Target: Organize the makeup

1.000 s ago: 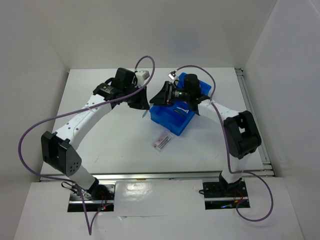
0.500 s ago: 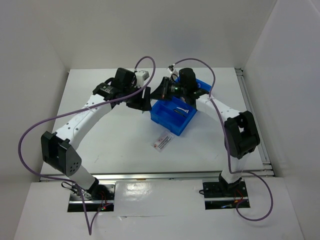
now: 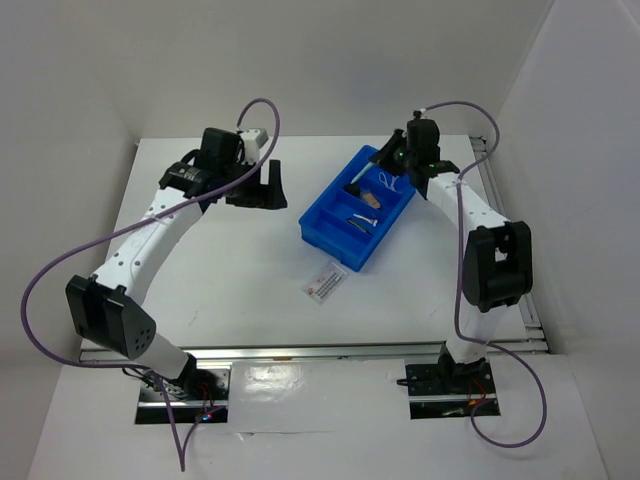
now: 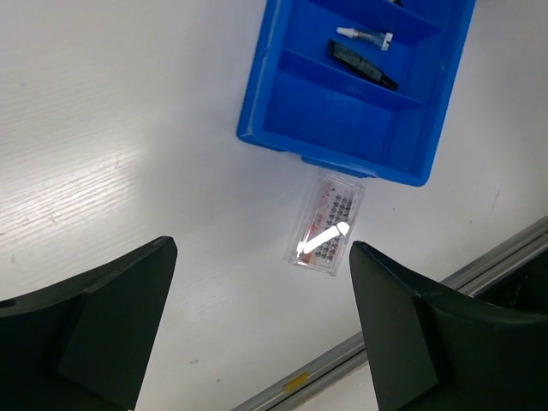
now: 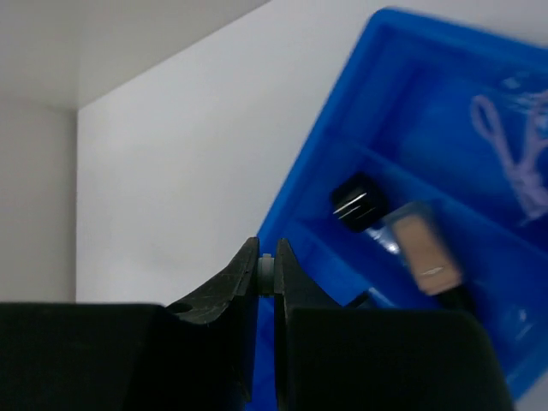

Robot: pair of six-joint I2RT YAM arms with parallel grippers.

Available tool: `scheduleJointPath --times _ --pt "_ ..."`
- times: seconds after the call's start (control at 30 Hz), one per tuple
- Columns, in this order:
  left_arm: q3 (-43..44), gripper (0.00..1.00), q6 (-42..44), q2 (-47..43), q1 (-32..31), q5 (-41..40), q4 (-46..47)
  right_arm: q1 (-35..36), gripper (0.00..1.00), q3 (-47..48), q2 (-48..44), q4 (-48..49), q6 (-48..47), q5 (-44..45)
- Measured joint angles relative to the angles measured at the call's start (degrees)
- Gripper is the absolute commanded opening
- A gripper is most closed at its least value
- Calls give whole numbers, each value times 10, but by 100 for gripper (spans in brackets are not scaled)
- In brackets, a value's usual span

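**Two arms flank the tray; one packet lies outside it**

Two arms reach over the white table [image 3: 220, 260], one on each side of the blue tray [image 3: 335, 238].

On the left, the left gripper [image 3: 266, 187] hovers above bare tabletop, well to the left of the tray. Its jaws stand wide apart. The left wrist view shows its two dark fingers [image 4: 94, 330] at the bottom corners, with the left gripper [image 4: 257, 330] looking down on the tray's near end.

Between the arms, the flat white packet [image 3: 325, 282] with red print lies on the table just beside the near end of the tray, outside it. In the left wrist view the packet [image 4: 325, 233] is clear and shiny, with a bright glare across it.

Inside the tray [image 4: 257, 103], a dark piece [image 4: 361, 65] and a small white-capped tube [image 4: 364, 36] lie close together in a middle section. Further along, the tan-and-black piece [image 3: 372, 199] rests in its own section. The lilac looped tool [image 3: 388, 180] sits in the far end section.

On the right, the right gripper [image 3: 388, 160] hangs over the far end of the tray. From its wrist camera the right gripper [image 5: 266, 274] has its jaws pressed narrow, with only a thin pale sliver in the gap. I cannot tell what that sliver is. Below it are the tray [image 5: 411, 111], the tan-and-black piece [image 5: 419, 253] and the blurred lilac looped tool [image 5: 514, 154].
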Motion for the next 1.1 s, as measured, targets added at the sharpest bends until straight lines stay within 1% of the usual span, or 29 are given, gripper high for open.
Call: scheduleJointPath --times 0.17,0.5,0.67,0.77,0.9,1.1 --pt "-17 94 -14 -23 33 -1 6 -41 0 2 17 8 14 60" --pt "-46 94 -25 -26 57 7 12 -52 0 3 77 31 43 144" --pt "-47 94 -26 -30 61 11 16 -63 0 33 113 34 55 149" --pt "-50 94 -27 -35 65 12 16 -68 0 38 118 36 63 147" --pt "-50 92 -27 -40 69 13 19 -80 0 35 118 46 84 137" --pt "-50 92 -27 -41 72 18 19 -120 0 5 118 74 119 105"
